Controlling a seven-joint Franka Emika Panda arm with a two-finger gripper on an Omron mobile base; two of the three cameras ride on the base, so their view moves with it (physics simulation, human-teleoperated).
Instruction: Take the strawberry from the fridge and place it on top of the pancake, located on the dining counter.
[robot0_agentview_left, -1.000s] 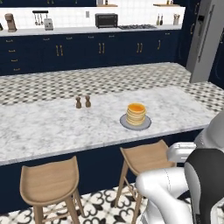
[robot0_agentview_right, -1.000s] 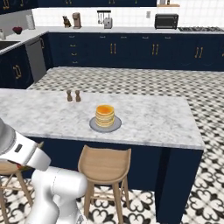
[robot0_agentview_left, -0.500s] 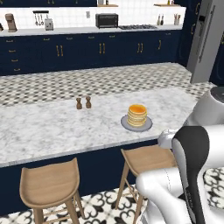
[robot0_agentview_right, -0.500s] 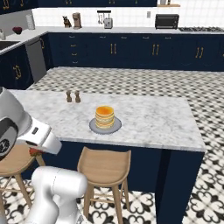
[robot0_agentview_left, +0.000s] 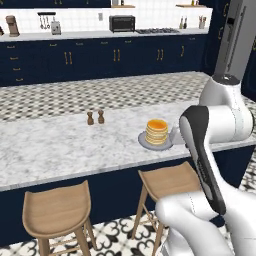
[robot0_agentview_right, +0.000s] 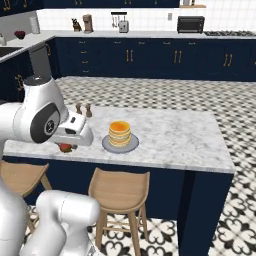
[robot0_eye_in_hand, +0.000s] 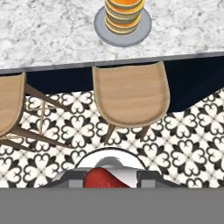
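Now fingers (robot0_eye_in_hand: 111, 180) grip the rounded red strawberry (robot0_eye_in_hand: 104, 179).

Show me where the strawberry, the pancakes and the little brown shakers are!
strawberry (robot0_eye_in_hand: 105, 179), hand view, its red top between the fingers.
pancakes (robot0_agentview_left: 157, 131), left base view, side of the stack.
brown shakers (robot0_agentview_left: 90, 118), left base view, left shaker's body.

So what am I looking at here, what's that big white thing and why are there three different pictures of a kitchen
The white thing is a robot arm on a driving base. Two pictures come from cameras on that base, behind the arm to its left and right. The third looks along its hand, down past the counter edge at the stools and the floor. On the marble counter sit a stack of pancakes on a grey plate and two small brown shakers. The hand holds a strawberry, the red bit at the bottom of the hand picture, short of the pancakes.
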